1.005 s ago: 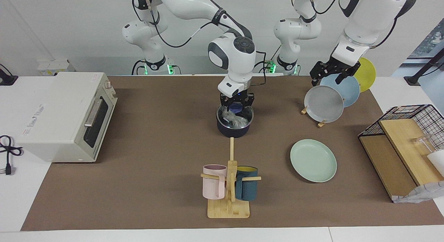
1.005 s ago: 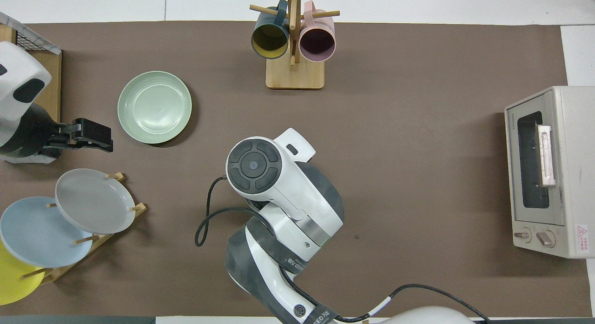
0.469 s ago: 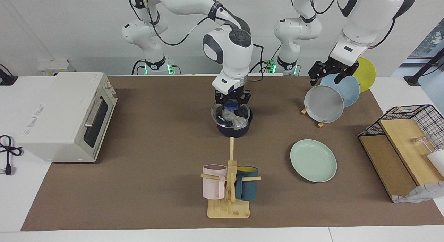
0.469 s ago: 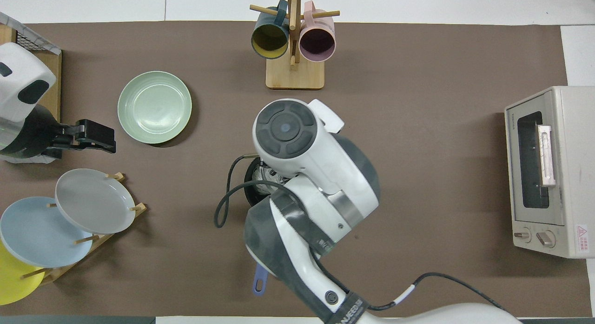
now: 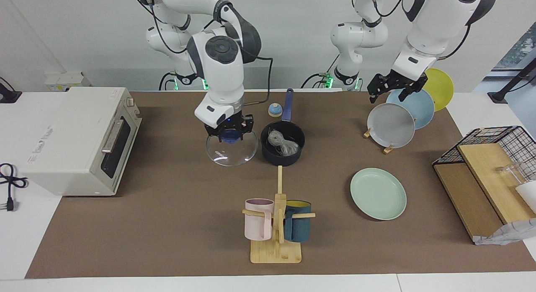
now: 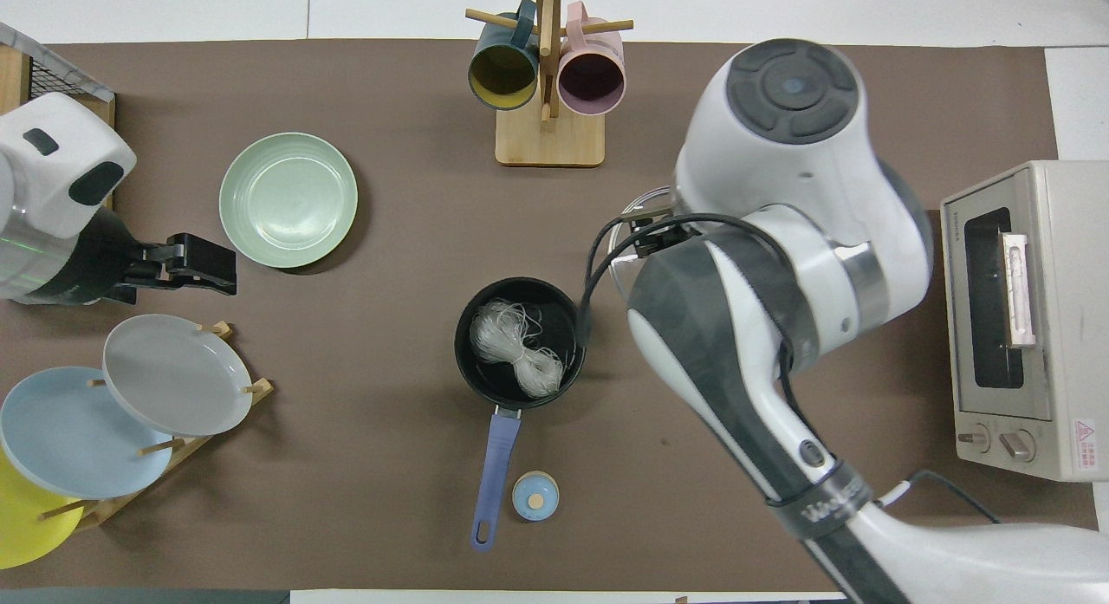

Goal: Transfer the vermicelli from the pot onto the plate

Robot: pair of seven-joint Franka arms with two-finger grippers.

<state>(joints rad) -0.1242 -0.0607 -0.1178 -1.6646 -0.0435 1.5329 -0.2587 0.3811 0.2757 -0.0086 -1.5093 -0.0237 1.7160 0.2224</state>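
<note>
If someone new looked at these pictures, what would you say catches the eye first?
Probably the right tool holding a glass lid by its knob above the mat, beside the pot. Next, the uncovered noodles in that pot, and the empty green plate toward the left arm's end.

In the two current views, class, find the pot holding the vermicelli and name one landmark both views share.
Facing view: the pot sits at centre, above the mug stand, handle pointing up.
Overhead view: the pot sits at centre, below the mug stand, handle pointing down.
Shared landmark: the mug stand.
</note>
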